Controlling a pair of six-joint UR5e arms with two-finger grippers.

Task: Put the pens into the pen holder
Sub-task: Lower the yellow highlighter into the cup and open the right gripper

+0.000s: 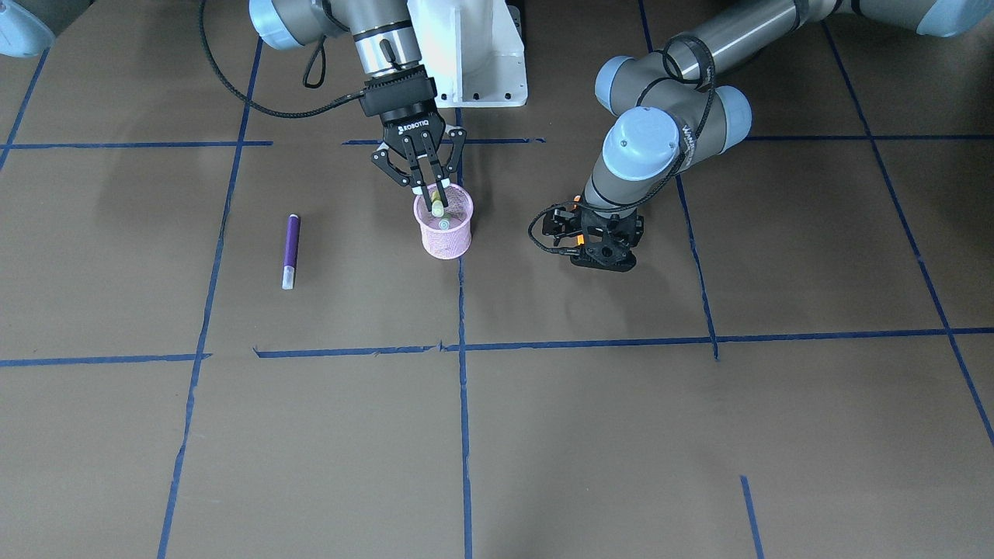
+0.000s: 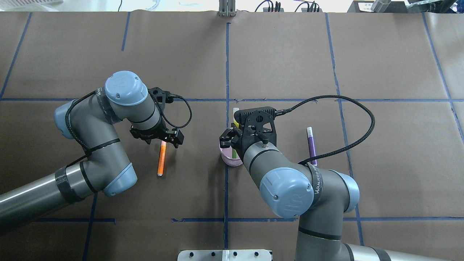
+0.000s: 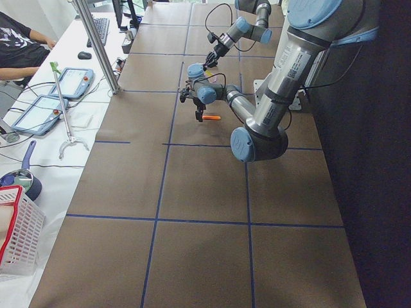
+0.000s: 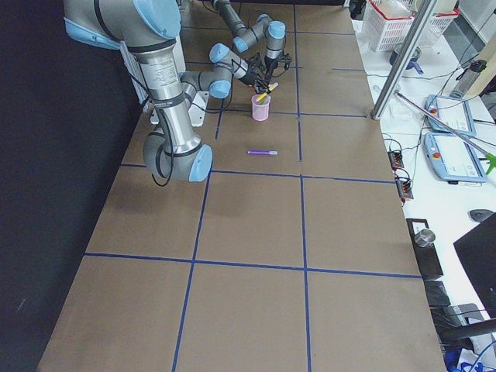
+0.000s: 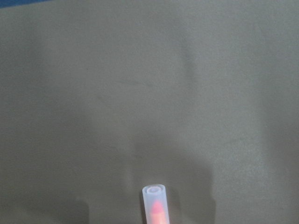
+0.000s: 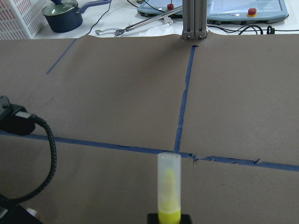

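Pens are mid-collection: nearest the facing camera, the purple pen (image 1: 290, 251) lies loose on the brown counter (image 1: 543, 435), well apart from the pink mesh pen holder (image 1: 445, 237). On the holder's other side, the left claw (image 2: 164, 139) sits low over one end of the orange pen (image 2: 161, 159), which lies flat; that claw is spread, not pinching. Just behind the holder, the right claw (image 1: 429, 185) pinches the yellow pen (image 1: 437, 206), its lower end dipping into the holder's mouth, so the next move likely calls for a clean release and a straight lift.
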